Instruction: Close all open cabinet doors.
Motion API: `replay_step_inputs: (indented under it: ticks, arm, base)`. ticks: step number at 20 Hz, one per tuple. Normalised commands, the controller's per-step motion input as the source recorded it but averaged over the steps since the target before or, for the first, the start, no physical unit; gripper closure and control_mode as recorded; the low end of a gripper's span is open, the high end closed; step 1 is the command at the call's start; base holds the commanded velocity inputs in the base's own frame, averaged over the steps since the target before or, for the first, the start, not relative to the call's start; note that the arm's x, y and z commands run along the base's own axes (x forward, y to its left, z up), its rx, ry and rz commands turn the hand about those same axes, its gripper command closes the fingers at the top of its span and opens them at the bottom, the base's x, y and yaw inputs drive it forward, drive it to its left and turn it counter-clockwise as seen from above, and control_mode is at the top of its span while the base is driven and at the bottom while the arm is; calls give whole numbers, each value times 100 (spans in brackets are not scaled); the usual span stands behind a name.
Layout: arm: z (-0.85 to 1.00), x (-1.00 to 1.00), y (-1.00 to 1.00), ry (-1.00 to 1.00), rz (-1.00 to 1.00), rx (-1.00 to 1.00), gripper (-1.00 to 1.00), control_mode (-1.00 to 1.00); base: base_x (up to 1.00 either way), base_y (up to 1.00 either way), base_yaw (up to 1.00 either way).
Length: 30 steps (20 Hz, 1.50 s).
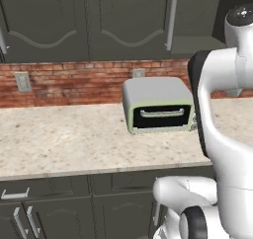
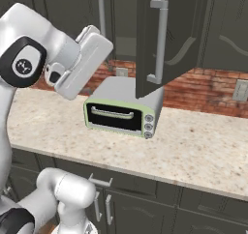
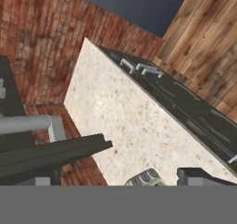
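Note:
One upper cabinet door (image 2: 167, 44) stands swung out over the counter, with its long silver bar handle (image 2: 160, 39) facing the room. The arm's white hand (image 2: 87, 56) hovers to the left of that door, above the toaster oven. In the hand view the open door's lower edge (image 3: 51, 153) and handle (image 3: 25, 124) lie at the left. My gripper (image 3: 120, 179) is open, one dark fingertip (image 3: 199, 175) showing at the lower right, nothing held. The upper doors (image 1: 44, 20) further left are shut.
A silver toaster oven (image 1: 158, 107) sits on the speckled counter (image 1: 59, 139) against the brick wall (image 1: 74, 82). Below the counter are drawer fronts (image 1: 15, 193) and shut lower doors (image 2: 126, 211). The arm's white links (image 1: 222, 134) block the right of the left base view.

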Motion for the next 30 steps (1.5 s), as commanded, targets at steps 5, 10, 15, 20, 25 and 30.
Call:
replay_step_inputs:
  ticks: [5,10,15,20,25,30]
  arm:
    - [-7,-67,-10,-17,7,0,-100,-100]
    - [-4,-59,-11,-12,2,0,-100,-100]
    - [-2,-38,-22,0,0,-3,-100,-100]
    - [0,-19,-28,4,-5,-5,-100,-100]
    - [0,-3,-38,5,-1,-5,-100,-100]
    - [1,0,-48,5,11,0,-100,-100]
  base:
    - [0,0,0]
    - [0,0,0]
    - [0,0,0]
    - [0,0,0]
    - [0,0,0]
    - [0,0,0]
